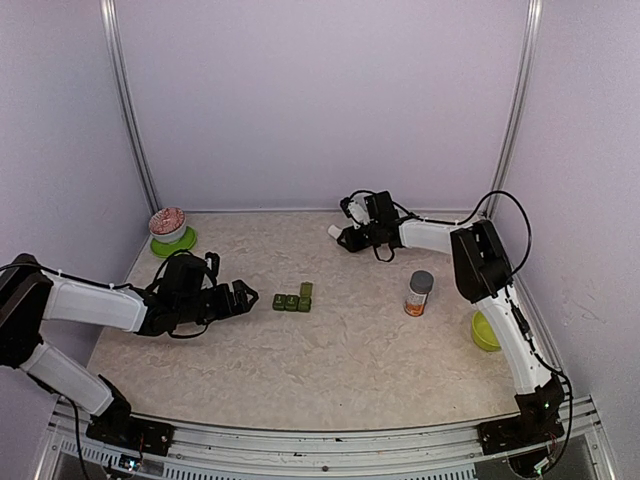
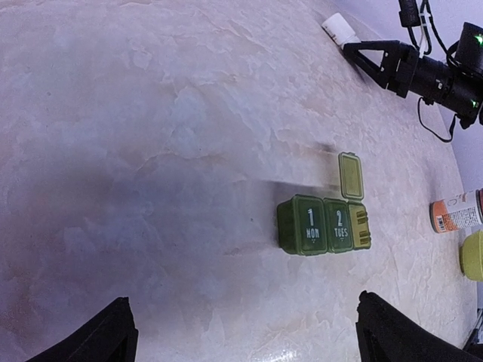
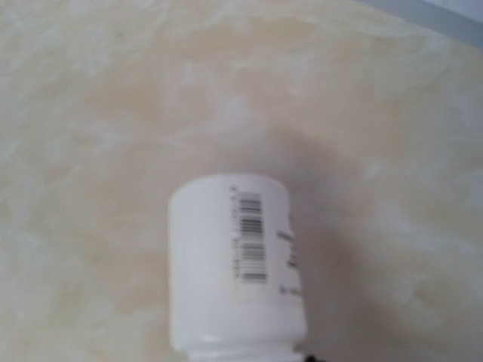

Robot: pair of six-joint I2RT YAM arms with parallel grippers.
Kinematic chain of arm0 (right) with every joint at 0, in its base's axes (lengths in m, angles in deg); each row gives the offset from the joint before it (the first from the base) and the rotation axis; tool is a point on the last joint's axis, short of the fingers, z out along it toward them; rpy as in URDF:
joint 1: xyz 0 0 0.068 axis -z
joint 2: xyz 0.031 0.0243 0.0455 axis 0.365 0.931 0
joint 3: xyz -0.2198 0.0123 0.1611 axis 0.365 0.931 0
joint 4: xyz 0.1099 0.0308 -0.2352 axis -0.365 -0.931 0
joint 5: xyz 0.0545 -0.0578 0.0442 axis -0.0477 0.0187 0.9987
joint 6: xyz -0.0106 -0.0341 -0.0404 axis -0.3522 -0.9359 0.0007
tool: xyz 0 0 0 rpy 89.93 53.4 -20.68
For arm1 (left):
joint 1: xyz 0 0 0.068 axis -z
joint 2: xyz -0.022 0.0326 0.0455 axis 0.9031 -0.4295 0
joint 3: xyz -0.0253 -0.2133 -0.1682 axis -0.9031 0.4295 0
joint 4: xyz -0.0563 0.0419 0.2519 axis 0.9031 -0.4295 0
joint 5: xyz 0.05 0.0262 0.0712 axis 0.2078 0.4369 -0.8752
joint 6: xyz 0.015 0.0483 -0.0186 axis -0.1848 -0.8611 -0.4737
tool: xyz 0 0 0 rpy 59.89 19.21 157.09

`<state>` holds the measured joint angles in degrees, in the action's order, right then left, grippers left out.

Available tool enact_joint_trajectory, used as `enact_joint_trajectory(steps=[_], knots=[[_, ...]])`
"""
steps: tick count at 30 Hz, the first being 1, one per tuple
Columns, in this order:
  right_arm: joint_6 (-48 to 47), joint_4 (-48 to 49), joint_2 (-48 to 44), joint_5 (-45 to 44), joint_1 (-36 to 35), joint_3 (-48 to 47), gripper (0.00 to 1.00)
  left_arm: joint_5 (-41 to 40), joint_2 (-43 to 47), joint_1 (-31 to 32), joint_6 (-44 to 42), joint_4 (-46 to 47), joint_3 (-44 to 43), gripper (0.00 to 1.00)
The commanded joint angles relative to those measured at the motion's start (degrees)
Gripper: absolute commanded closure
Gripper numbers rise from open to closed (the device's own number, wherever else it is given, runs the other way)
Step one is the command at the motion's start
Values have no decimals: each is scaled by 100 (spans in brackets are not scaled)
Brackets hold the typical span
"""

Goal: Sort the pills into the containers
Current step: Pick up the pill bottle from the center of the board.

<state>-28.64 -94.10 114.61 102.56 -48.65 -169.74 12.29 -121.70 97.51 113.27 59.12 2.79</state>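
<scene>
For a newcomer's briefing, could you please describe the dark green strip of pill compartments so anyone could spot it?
On the pale marbled table, look at the middle, just ahead of the left gripper. There lies the dark green plastic strip of three joined square compartments. Unlike the grey-capped orange bottle to its right, it is low, with two lids shut and the third flipped open.

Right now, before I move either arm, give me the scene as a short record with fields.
pill organizer: three joined compartments, mid-table; 1 MON and 2 TUES lids shut, third lid open
left gripper: open, empty, short of the organizer
right gripper: at the white bottle, far side; grip unclear
orange pill bottle: upright, grey cap on
lime-green bowl: near right edge
</scene>
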Motion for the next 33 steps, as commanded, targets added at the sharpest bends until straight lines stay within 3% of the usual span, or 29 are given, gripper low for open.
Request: enact_joint_trajectory(steps=[1, 12, 19, 28, 33], knots=[[-244, 100, -388, 189, -149, 417, 71, 35, -66, 32, 23, 144, 40, 1], [-456, 116, -1028, 91, -288, 1113, 73, 84, -9, 29, -21, 88, -60, 1], [-689, 295, -2349, 190, -409, 2689, 73, 317, 110, 75, -610, 50, -339, 1], [-916, -622, -3961, 117, -799, 4069, 72, 642, 39, 175, -1134, 137, -799, 1], [-983, -909, -4708, 419, -1109, 4697, 72, 984, 53, 426, -2024, 433, -1015, 1]])
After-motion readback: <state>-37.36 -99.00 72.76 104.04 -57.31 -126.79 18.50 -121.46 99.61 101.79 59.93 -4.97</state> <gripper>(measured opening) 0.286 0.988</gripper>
